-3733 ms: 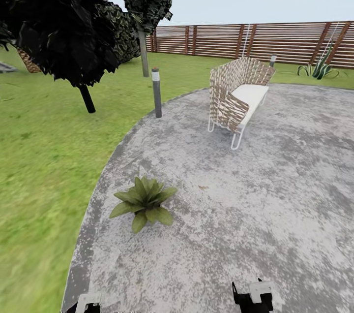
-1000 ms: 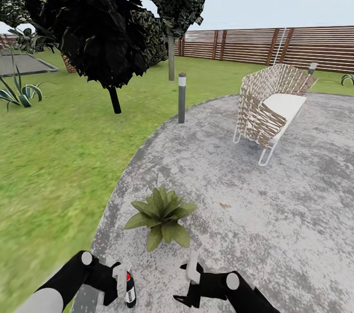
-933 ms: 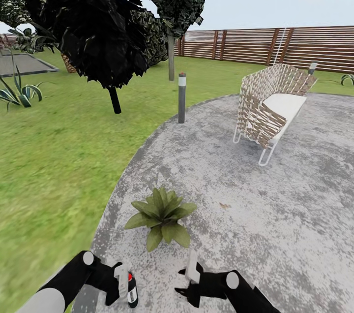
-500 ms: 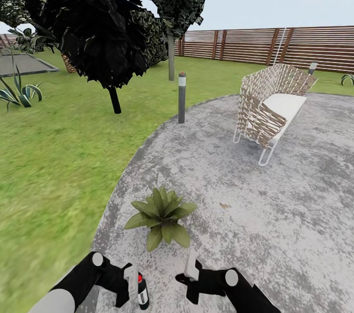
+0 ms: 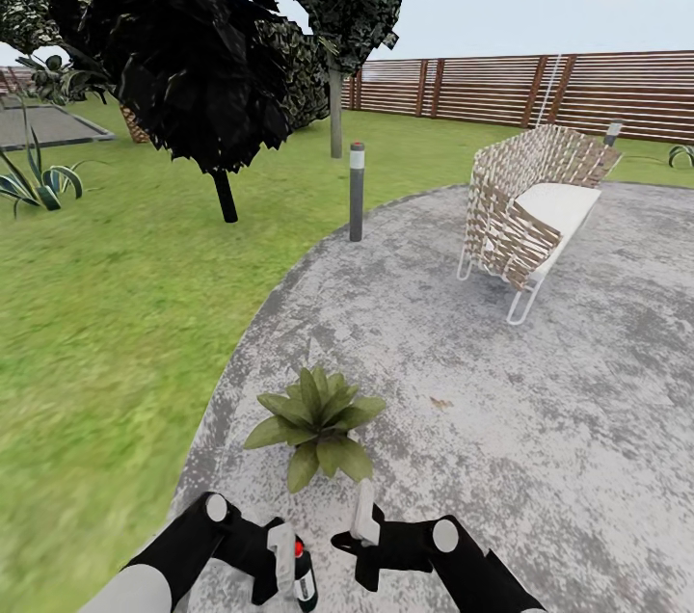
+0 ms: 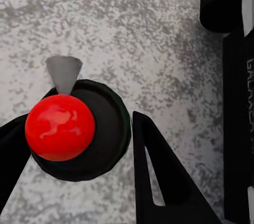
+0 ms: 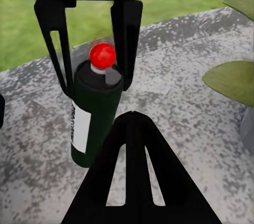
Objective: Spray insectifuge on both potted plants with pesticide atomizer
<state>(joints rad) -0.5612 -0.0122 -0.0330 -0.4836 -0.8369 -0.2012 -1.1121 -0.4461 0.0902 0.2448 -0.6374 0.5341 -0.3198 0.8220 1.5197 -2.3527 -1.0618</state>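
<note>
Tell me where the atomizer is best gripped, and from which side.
Grip the atomizer on its round dark body, just under the red cap, fingers on opposite sides and coming from above. It stands upright and its straight sides suit that; the left gripper already straddles it this way.
</note>
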